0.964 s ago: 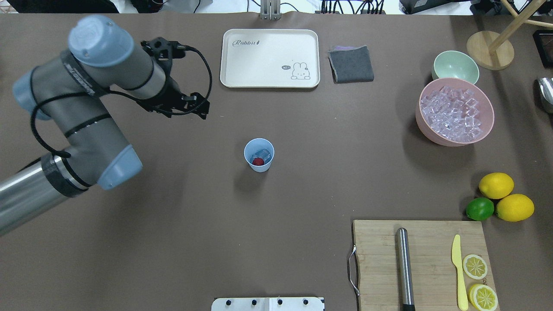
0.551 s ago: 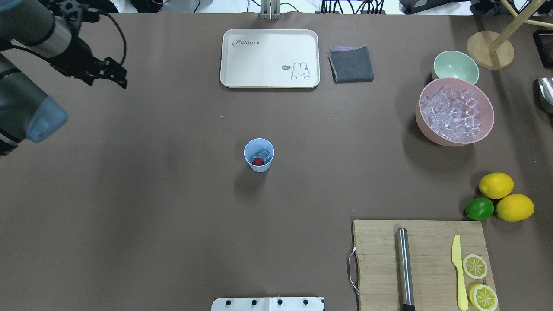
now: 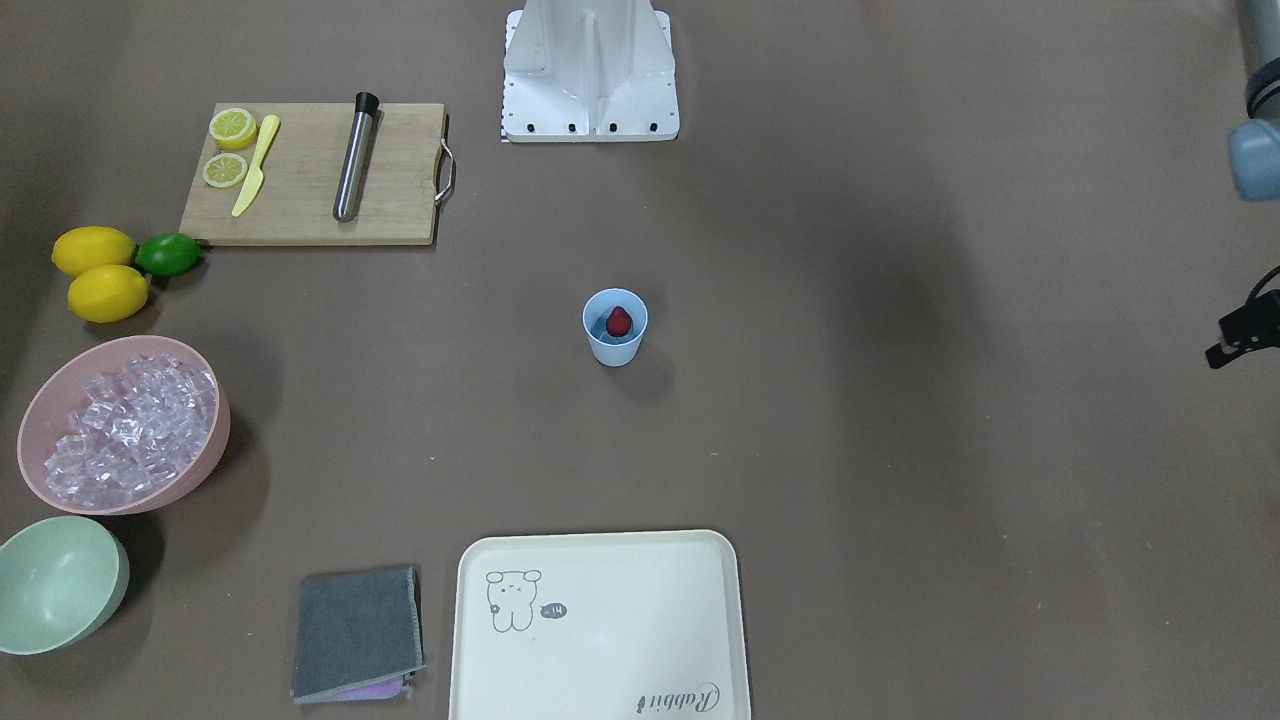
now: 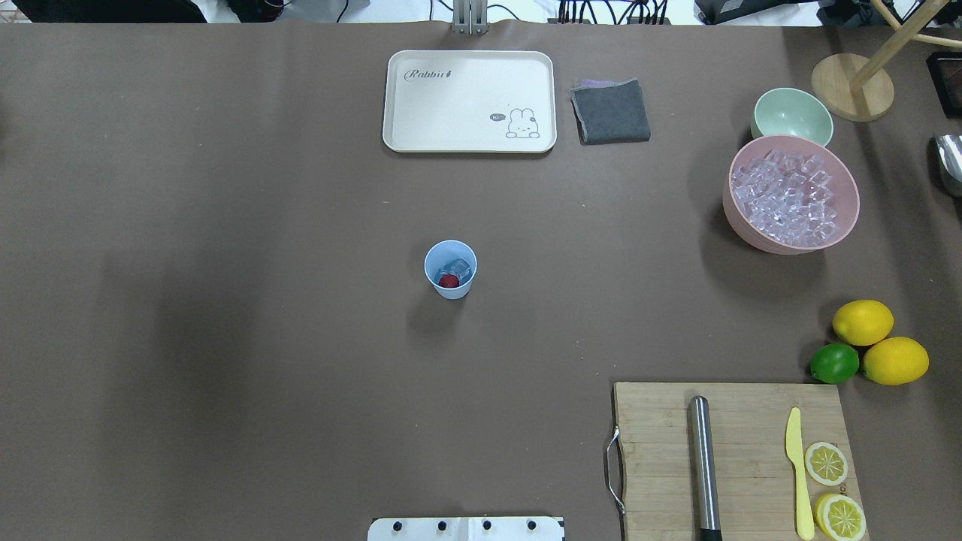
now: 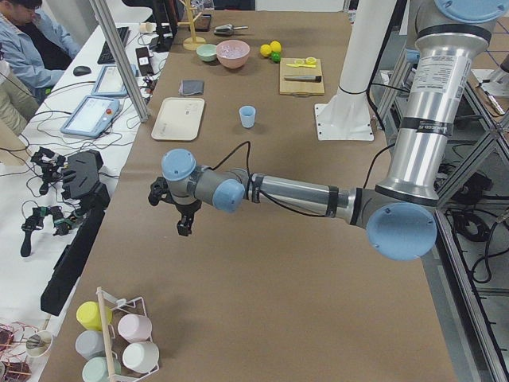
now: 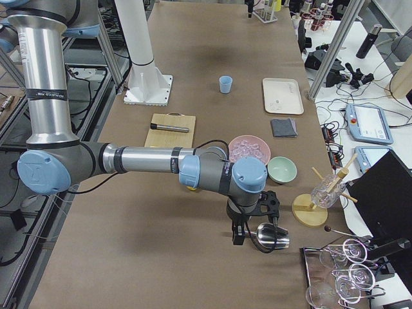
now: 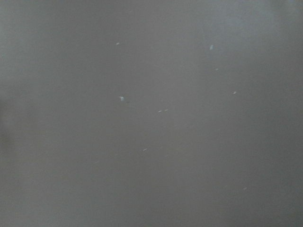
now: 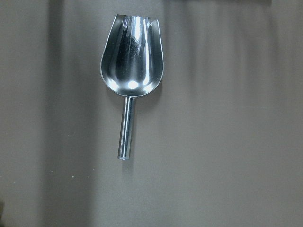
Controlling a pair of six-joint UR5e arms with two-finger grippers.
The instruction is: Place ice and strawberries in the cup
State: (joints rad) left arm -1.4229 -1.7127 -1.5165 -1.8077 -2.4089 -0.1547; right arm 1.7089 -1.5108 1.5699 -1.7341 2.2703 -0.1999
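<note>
Since the light blue cup [image 4: 453,292] at mid-table already holds ice [image 4: 456,268] and the strawberry [image 4: 449,281], both arms seemingly park at opposite table ends (left gripper [image 5: 176,211], right gripper [image 6: 253,223]: open or closed cannot be told), the right above a metal scoop [image 8: 131,71].

The scoop [image 4: 950,161] was cut off by the overhead view's right edge, the tray [image 3: 600,640] by the front view's bottom edge. The left gripper [image 5: 184,227] and right gripper [image 6: 238,237] were too small to judge. The left wrist view was blurred.
</note>
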